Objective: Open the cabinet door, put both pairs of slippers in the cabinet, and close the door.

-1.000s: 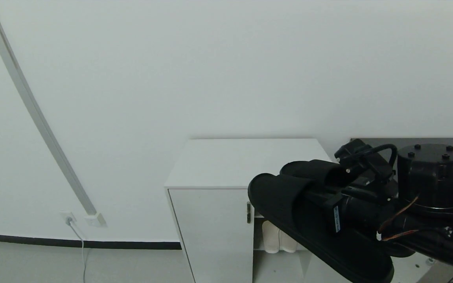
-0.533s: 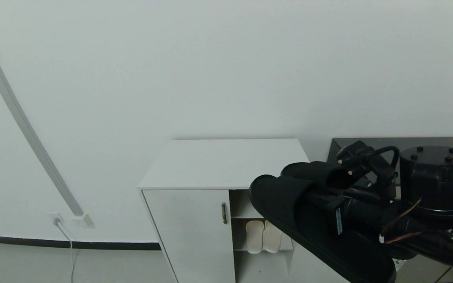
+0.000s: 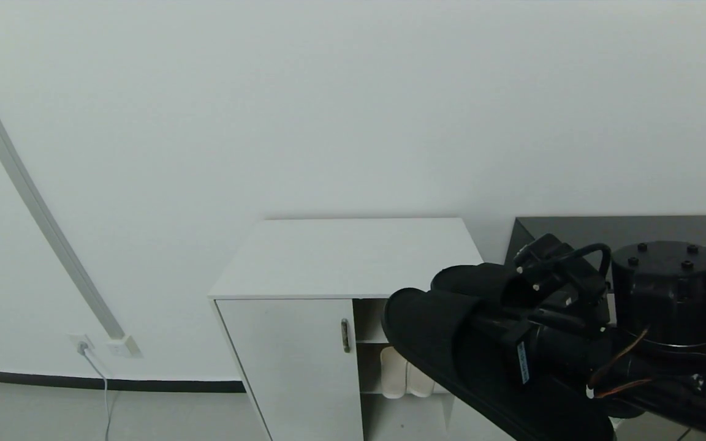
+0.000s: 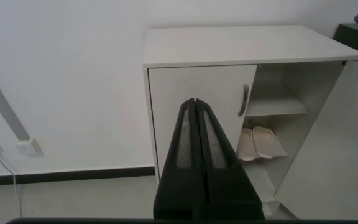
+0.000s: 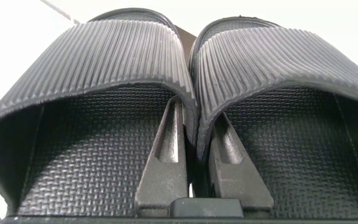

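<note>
- Black slippers (image 3: 445,324) look ready to go into the white cabinet (image 3: 341,257) next. To do that well, the squeeze must stay firm so neither slipper drops.
- It would help to bring the pair lower and line it up with the open side before pushing in. The toes should not bump the cabinet edge or the open door (image 4: 350,143).
- A good spot seems to be the upper shelf (image 4: 275,106), which looks bare. The pale slippers (image 4: 261,142) already lie side by side on the shelf below it.
- Letting go should wait until the soles rest flat.
- The right end effector (image 5: 196,124) holds the black pair up in the air. One finger sits inside each slipper, and together they pinch the two inner walls.
- The pair hangs in front of the cabinet, near its open side, toes pointing away from the arm.
- The left end effector (image 4: 195,102) has its fingers pressed together with nothing between them. It points at the shut door (image 3: 292,367), well apart from it.
</note>
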Available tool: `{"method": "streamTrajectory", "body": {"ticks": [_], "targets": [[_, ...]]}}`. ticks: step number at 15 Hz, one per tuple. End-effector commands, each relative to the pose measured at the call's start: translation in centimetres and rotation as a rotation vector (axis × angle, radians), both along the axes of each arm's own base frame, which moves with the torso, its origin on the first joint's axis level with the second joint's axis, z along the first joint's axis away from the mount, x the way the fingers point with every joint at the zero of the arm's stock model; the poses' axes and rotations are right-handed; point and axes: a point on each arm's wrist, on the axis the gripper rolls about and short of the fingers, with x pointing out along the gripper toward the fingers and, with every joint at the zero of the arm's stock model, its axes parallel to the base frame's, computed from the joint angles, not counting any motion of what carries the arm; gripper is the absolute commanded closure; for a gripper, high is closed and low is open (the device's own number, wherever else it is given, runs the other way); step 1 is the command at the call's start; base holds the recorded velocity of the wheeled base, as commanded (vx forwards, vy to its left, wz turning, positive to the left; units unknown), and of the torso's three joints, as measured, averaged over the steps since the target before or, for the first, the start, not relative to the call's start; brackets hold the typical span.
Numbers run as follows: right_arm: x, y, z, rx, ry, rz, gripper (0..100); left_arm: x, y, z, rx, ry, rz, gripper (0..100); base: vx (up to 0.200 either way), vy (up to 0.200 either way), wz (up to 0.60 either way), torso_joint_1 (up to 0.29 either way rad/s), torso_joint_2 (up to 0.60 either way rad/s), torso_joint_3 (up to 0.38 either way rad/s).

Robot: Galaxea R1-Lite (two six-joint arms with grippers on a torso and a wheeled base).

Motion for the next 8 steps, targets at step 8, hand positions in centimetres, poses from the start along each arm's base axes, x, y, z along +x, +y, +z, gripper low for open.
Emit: {"method": "streamTrajectory", "body": {"ticks": [8], "targets": [[-0.47, 0.27, -0.51, -0.013, 0.001, 0.030, 100, 0.01, 0.00, -0.01, -0.002, 0.003, 0.001, 100, 0.000, 0.000, 0.00, 0.000, 0.00, 0.000]]}}
